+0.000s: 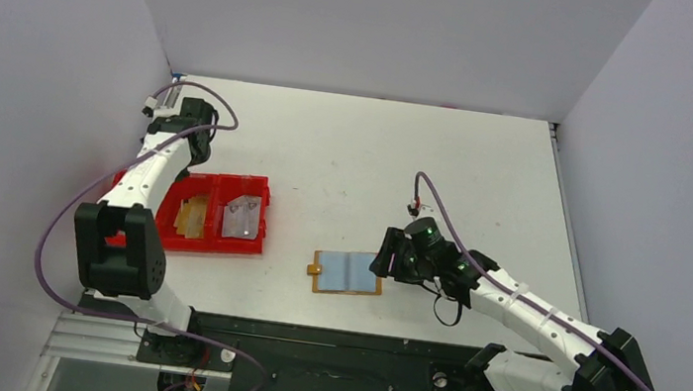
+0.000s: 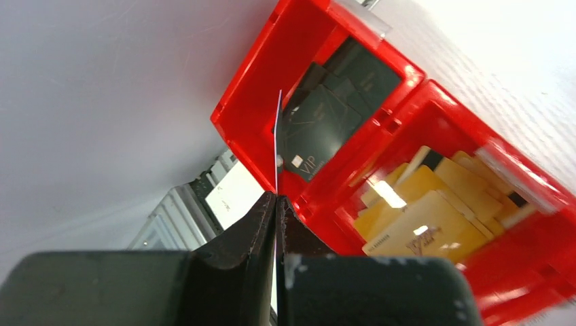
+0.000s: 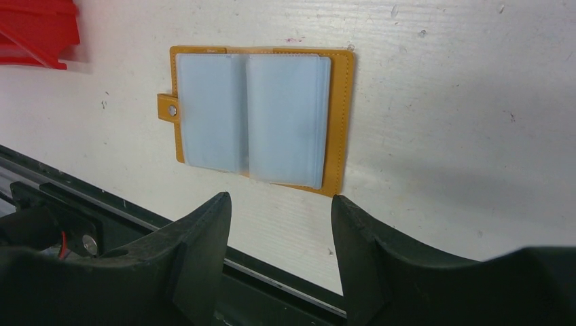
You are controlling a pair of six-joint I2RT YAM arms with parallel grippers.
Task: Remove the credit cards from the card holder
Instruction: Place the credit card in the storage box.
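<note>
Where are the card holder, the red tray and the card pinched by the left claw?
Card holder [image 3: 258, 112]: right wrist view, on the clear sleeves at its fold.
Tray [image 1: 217, 242]: top view, on its near wall.
Card [image 2: 278, 136]: left wrist view, on its thin edge, seen edge-on.

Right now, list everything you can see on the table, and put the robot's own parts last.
card holder: one, tan, pale blue inside, open on the table
tray: one, red, table's left side
dark cards: several, black, one tray compartment
yellow cards: several, neighbouring compartment
card: one, edge-on, colour unclear, above the tray
table: one, white
left end effector: black, shut on the card
right end effector: black, open, empty
</note>
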